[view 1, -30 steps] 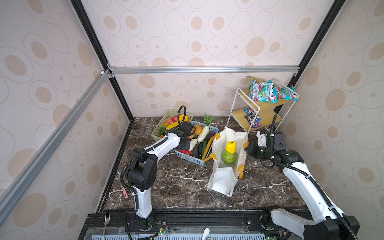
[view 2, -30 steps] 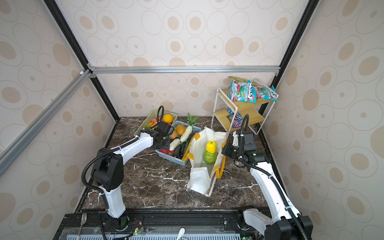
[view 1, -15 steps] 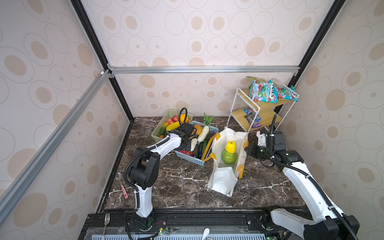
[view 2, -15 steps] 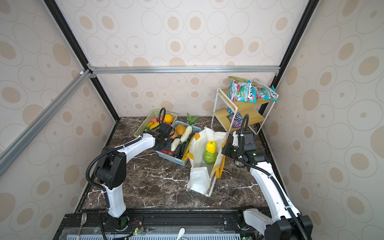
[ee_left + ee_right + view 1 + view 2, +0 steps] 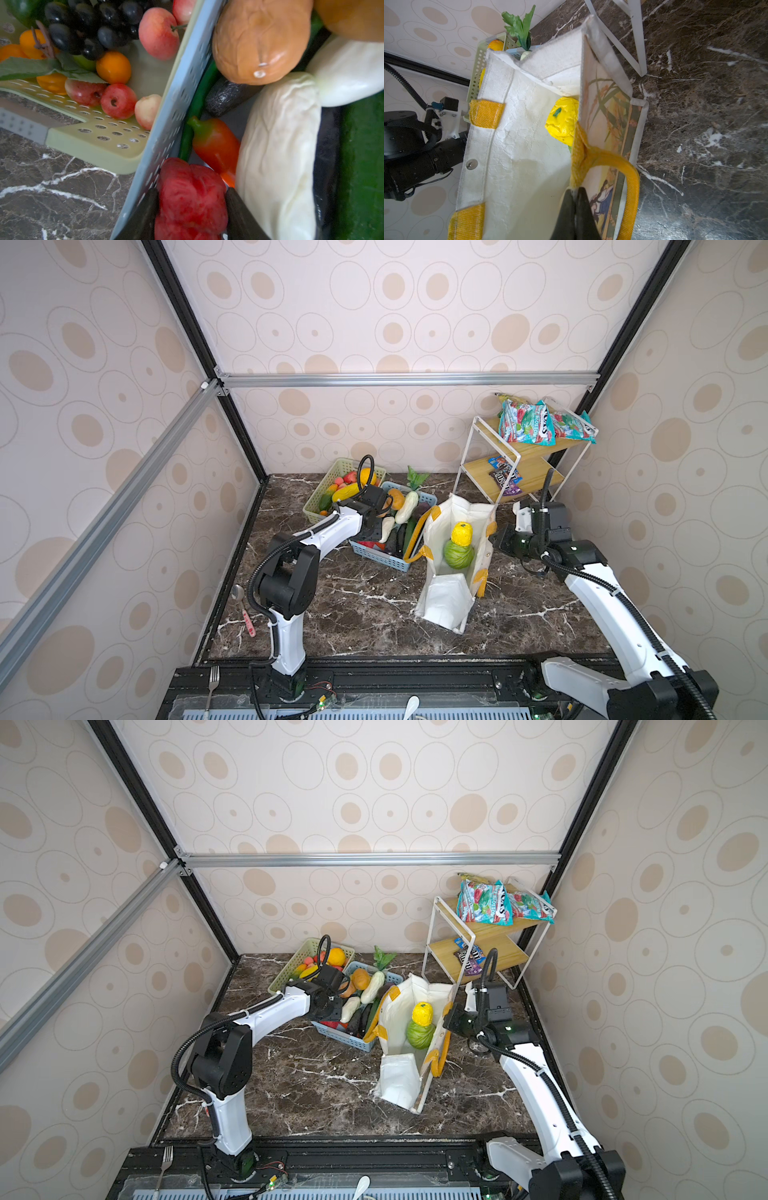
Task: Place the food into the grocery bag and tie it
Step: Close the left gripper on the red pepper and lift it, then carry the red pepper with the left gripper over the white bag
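**Lifting the red piece cleanly out of the blue basket**

The left gripper (image 5: pixel 191 192) is down in the light blue basket (image 5: pixel 172 104), narrowed onto a wrinkled red piece (image 5: pixel 187 178) of the food. Its fingers (image 5: pixel 149 207) sit against both flanks, one of them squeezed between the piece and the basket wall. How firm the hold is I cannot tell. A straight upward lift looks best. A pale ribbed vegetable (image 5: pixel 276 145) lies just beside the other finger, and an orange pepper (image 5: pixel 216 141) rests against the red piece. Dragging sideways would likely roll them or snag the wall.

The right gripper (image 5: pixel 574 195) is pinched tight on the rim of the grocery bag (image 5: pixel 529 124), next to a yellow handle (image 5: pixel 629 176), which holds the mouth spread. In both top views the bag stands just beside the basket, with a yellow knobbly fruit (image 5: pixel 461 533) on a green cabbage (image 5: pixel 458 554) inside. Carrying the piece high over the near rim, then releasing it low above those two, should spare the soft wall from folding in.
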